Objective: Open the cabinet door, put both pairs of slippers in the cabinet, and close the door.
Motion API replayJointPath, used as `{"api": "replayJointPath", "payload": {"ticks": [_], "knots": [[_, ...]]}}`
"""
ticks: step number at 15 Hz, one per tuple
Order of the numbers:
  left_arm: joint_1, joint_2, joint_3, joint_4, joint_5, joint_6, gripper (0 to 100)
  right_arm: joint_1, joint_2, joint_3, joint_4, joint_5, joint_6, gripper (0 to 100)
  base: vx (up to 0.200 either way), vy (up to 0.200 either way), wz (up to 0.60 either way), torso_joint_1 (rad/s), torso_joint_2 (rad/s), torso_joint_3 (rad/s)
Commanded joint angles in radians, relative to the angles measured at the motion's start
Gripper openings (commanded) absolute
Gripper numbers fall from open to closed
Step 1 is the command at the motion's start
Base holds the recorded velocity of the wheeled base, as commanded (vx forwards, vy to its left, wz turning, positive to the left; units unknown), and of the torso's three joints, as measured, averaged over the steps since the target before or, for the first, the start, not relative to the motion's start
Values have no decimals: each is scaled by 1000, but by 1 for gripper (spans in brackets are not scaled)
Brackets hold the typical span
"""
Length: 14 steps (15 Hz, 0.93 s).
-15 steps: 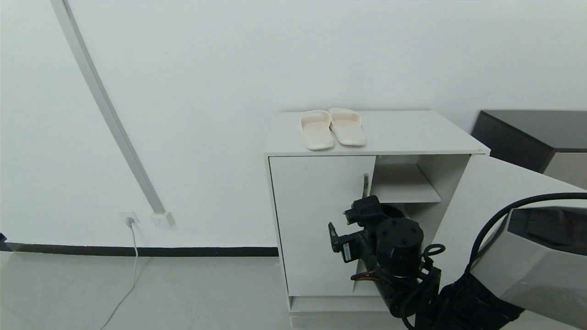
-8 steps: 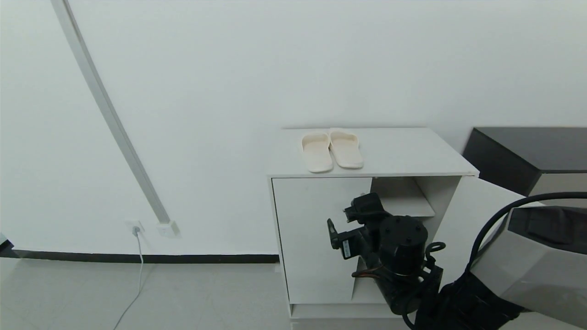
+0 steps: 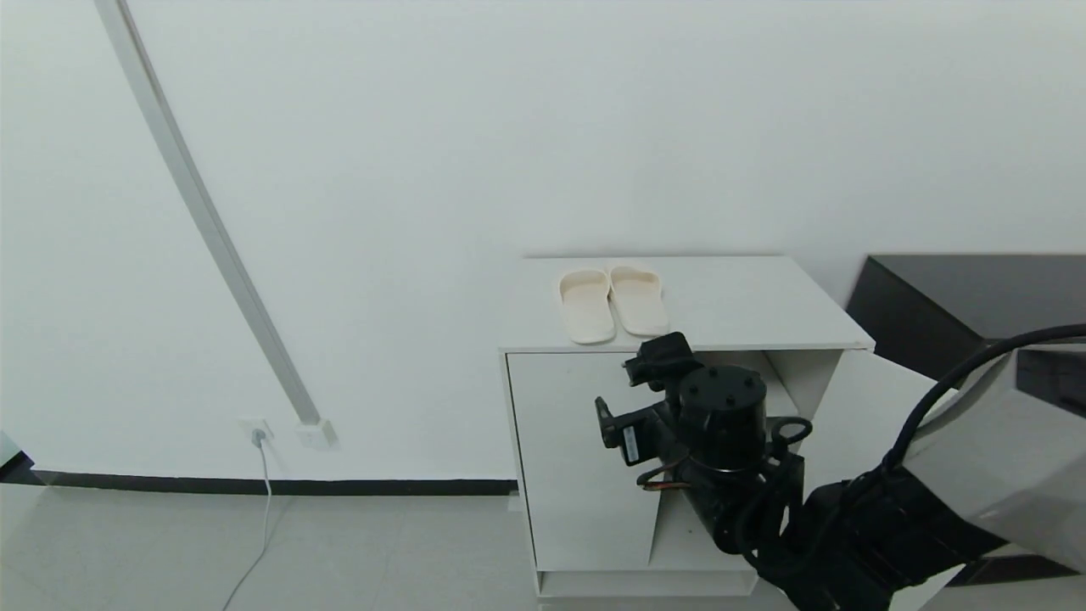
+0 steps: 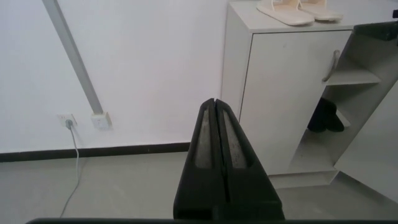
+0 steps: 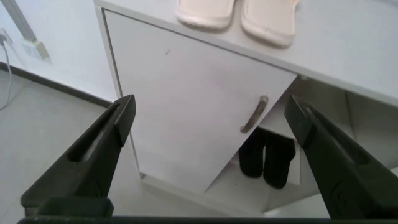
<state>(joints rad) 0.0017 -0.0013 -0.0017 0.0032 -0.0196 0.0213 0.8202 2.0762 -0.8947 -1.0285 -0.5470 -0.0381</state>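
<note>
A pair of cream slippers (image 3: 612,304) lies side by side on top of the white cabinet (image 3: 747,305). The cabinet's left door (image 3: 577,450) is shut and its right door (image 3: 857,407) stands swung out. A pair of black slippers (image 5: 267,155) stands on the middle shelf behind the left door's handle (image 5: 254,114). My right gripper (image 5: 210,106) is open, hanging in front of the cabinet just below its top edge, with nothing between the fingers. My left gripper (image 4: 216,106) is shut and holds nothing, well back from the cabinet over the floor.
A black cabinet (image 3: 976,288) stands against the wall to the right of the white one. A grey conduit (image 3: 204,212) runs down the wall to a socket (image 3: 259,434) with a cable trailing onto the floor. Open floor lies left of the cabinet.
The head view has shifted, so the cabinet sits lower and smaller in the picture. My right arm has risen from the open compartment to the cabinet's top edge.
</note>
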Motion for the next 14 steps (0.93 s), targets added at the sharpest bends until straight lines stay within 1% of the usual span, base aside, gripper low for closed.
{"api": "replayJointPath", "payload": {"ticks": [1,3,7,14], "knots": [[0,1,0,0,0,0,0,-1,-65,-116,160,-5,86,100,0,0,0,0,0,0],[0,1,0,0,0,0,0,-9,-85,-156,265,-5,145,100,0,0,0,0,0,0],[0,1,0,0,0,0,0,-26,-57,-155,265,-5,145,100,0,0,0,0,0,0],[0,1,0,1,-2,0,0,-26,-47,-158,262,-7,145,100,200,0,0,0,0,2]]}}
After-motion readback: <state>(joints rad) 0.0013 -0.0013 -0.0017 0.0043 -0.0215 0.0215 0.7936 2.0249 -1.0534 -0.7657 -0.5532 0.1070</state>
